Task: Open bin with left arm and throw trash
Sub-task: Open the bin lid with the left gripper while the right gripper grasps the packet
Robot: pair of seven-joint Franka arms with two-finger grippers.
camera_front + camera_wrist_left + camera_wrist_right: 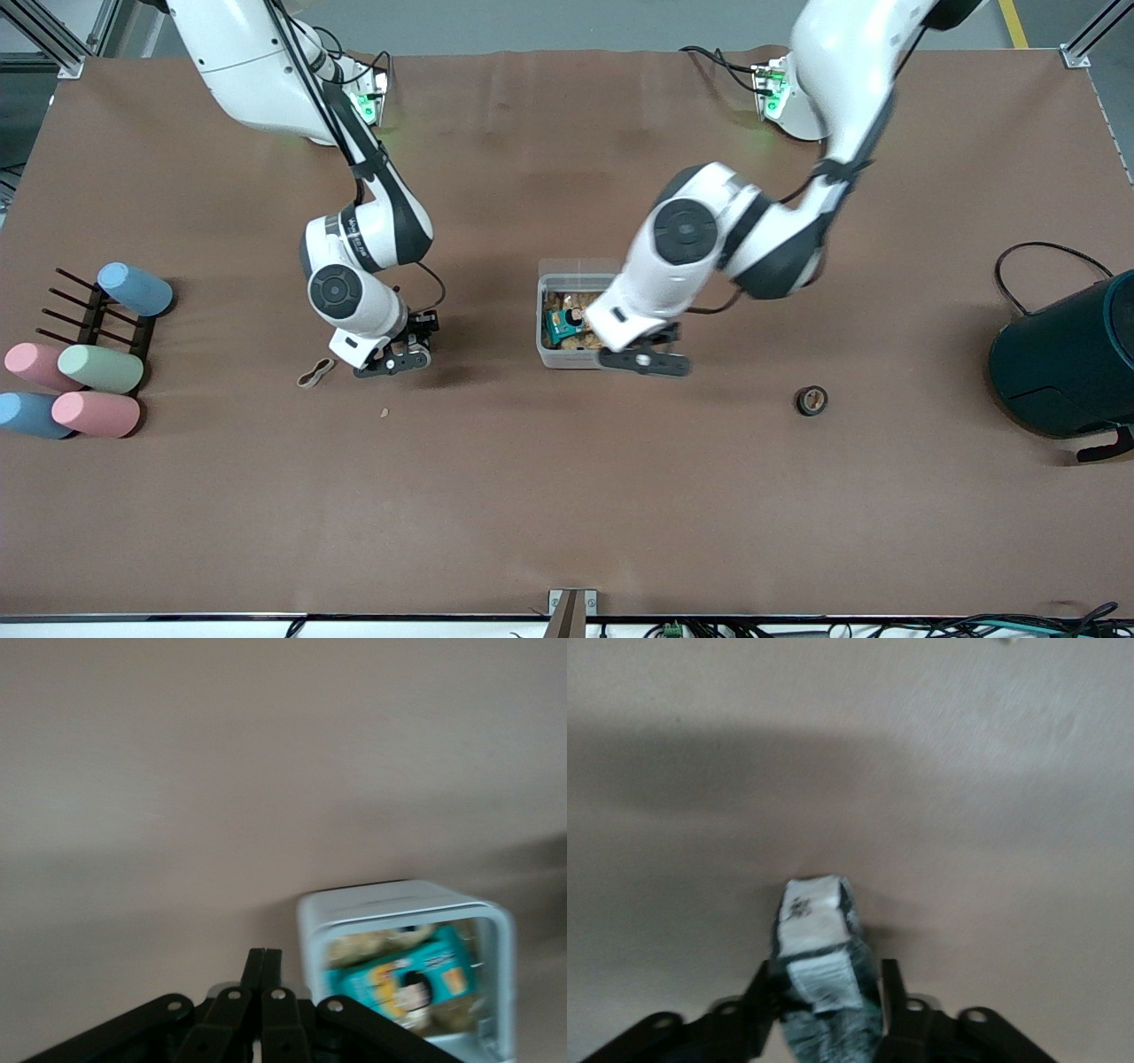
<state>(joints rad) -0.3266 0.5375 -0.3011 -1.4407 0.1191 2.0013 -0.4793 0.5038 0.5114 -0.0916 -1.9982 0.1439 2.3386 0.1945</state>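
The white bin [542, 341] stands open in the middle of the table, its lid [580, 267] tipped up at the edge farthest from the front camera. A teal packet [562, 326] and crumpled scraps lie inside; the left wrist view shows the bin [498, 935] too. My left gripper [647, 360] is shut and empty, over the bin's nearer corner toward the left arm's end; its closed fingers [257, 970] show in the left wrist view. My right gripper [399, 356] is closing on the black snack packet [819, 948] just above the table. The beige rubber band [314, 373] lies beside it. The black tape ring [811, 400] lies toward the left arm's end.
Several pastel cylinders [97, 369] and a dark rack [89, 321] sit at the right arm's end. A large dark teal round container [1067, 359] with a black cable [1028, 257] sits at the left arm's end. A small crumb [384, 412] lies nearer the front camera than my right gripper.
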